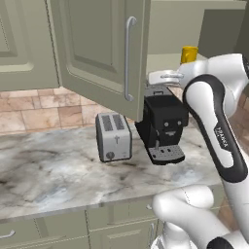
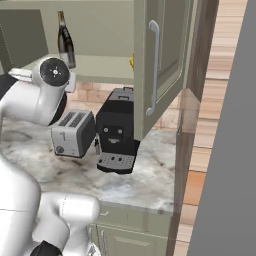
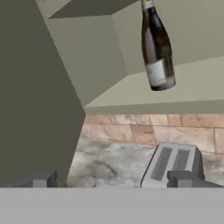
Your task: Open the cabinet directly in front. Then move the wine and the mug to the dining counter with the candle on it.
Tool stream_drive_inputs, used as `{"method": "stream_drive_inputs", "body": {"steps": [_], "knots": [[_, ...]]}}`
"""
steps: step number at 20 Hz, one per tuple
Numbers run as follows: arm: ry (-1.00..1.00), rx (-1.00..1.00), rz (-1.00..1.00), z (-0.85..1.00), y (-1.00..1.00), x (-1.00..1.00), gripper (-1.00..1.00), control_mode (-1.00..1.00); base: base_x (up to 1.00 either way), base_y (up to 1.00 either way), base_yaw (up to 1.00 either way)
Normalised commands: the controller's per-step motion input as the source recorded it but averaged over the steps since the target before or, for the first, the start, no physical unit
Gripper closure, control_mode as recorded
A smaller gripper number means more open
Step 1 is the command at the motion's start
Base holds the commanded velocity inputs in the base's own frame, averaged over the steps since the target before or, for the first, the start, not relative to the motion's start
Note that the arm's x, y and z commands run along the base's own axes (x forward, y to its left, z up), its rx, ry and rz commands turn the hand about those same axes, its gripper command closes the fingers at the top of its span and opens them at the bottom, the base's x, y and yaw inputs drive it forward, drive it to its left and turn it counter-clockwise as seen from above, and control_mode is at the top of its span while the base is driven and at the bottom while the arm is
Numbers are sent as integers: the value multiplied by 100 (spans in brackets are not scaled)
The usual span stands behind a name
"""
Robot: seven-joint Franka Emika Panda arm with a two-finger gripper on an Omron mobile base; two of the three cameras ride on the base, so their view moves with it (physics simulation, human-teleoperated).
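Cabinet (image 1: 97, 48) doors hang wide open, two of them in sight: one swung out in the left base view with its long silver handle (image 1: 128, 58), the other swung out on the right base view's side (image 2: 160, 65), each carrying one bar handle. On the bare shelf inside stands one wine bottle (image 3: 156, 48), upright, dark glass with a pale label, also seen from the right base view (image 2: 65, 42) just above the arm's white wrist. One yellow mug (image 1: 188, 54) sits on the same shelf, well apart from the bottle; from the right base view just a sliver of yellow (image 2: 132, 61) peeks past the door edge. The claw (image 3: 113, 178) hangs released, both fingertips (image 3: 183, 178) spread wide with nothing between them, below the shelf level and short of the bottle, not touching it. Down on the marble worktop (image 1: 53, 175) there's one silver two-slot toaster (image 1: 113, 136) and, just beside it, one black coffee machine (image 1: 163, 126). Tan tiles (image 1: 44, 109) run along the wall behind them. Green base cabinets (image 1: 97, 228) sit under the worktop
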Motion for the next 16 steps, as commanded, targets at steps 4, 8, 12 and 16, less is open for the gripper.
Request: {"method": "stream_drive_inputs", "body": {"steps": [4, 8, 12, 16], "knots": [[14, 7, 6, -8, 3, 91, -100, -100, 0, 0, 0], [12, 13, 19, -15, 36, 71, -100, -100, 0, 0, 0], [1, 1, 19, -7, 88, 16, -100, -100, 0, 0, 0], [0, -4, 22, -1, 100, -22, -100, -100, 0, 0, 0]]}}
